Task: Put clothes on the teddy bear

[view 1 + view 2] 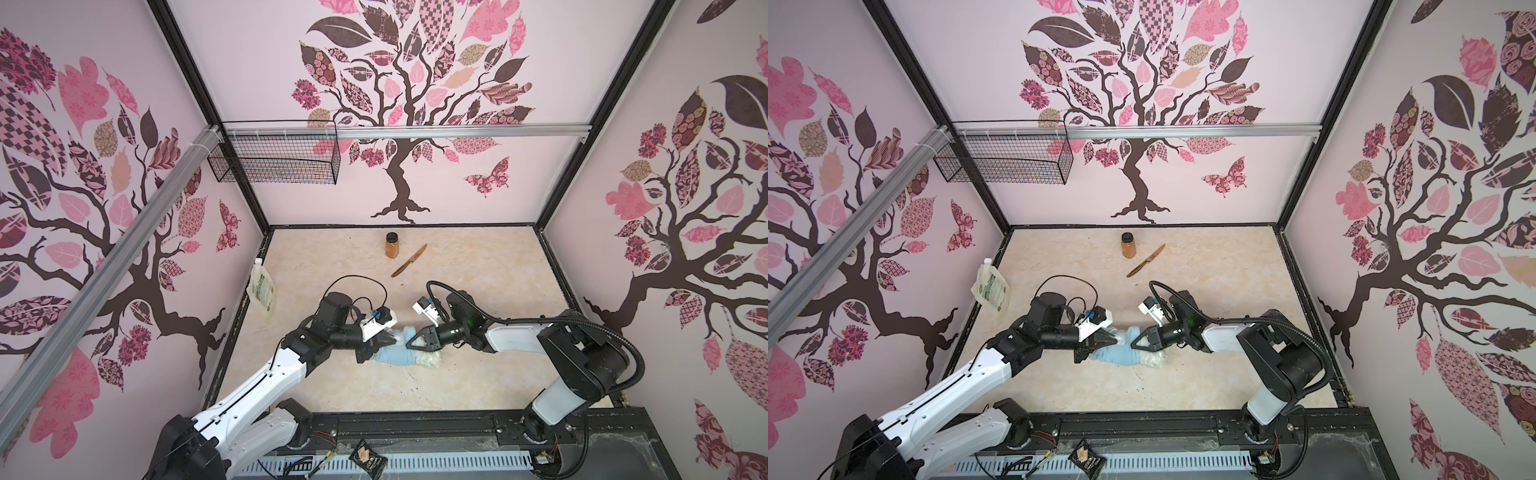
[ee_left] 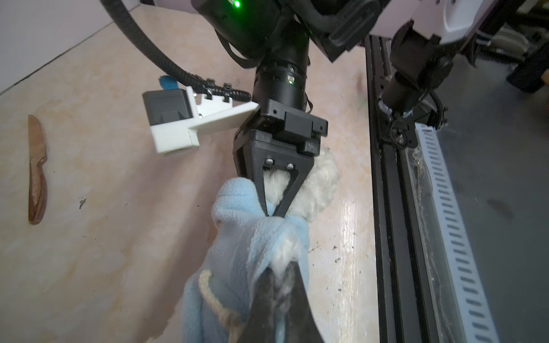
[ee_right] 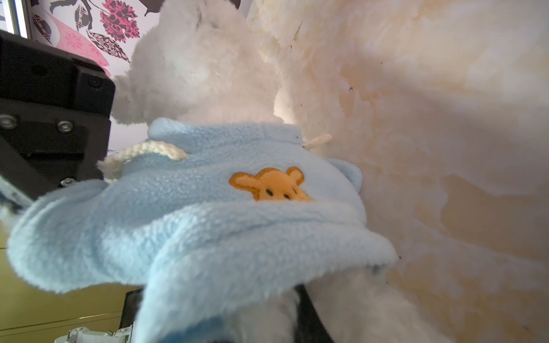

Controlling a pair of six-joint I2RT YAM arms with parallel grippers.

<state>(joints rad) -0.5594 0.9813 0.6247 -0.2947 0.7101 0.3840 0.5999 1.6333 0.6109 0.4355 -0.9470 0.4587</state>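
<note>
The teddy bear (image 1: 429,360) (image 1: 1153,360) lies on its side near the table's front middle, its trunk wrapped in a light blue shirt (image 1: 392,357) (image 1: 1116,355). White fur (image 2: 319,181) shows past the shirt (image 2: 237,258). My left gripper (image 1: 395,340) (image 1: 1115,338) (image 2: 280,267) is shut on a bunched fold of the shirt, with some bear fur in the pinch. From the opposite side my right gripper (image 1: 408,345) (image 1: 1133,345) (image 2: 269,214) is part open at the shirt's hem. In the right wrist view the shirt (image 3: 208,225) with its tan bear-face print (image 3: 270,185) drapes over my jaws; the bear's fur (image 3: 193,65) rises behind.
A brown spice jar (image 1: 392,245) and a wooden knife (image 1: 409,260) (image 2: 37,172) lie at the back middle. A pouch (image 1: 262,286) leans at the left wall. A wire basket (image 1: 274,160) hangs high on the left. A snack packet (image 1: 368,457) sits on the front rail.
</note>
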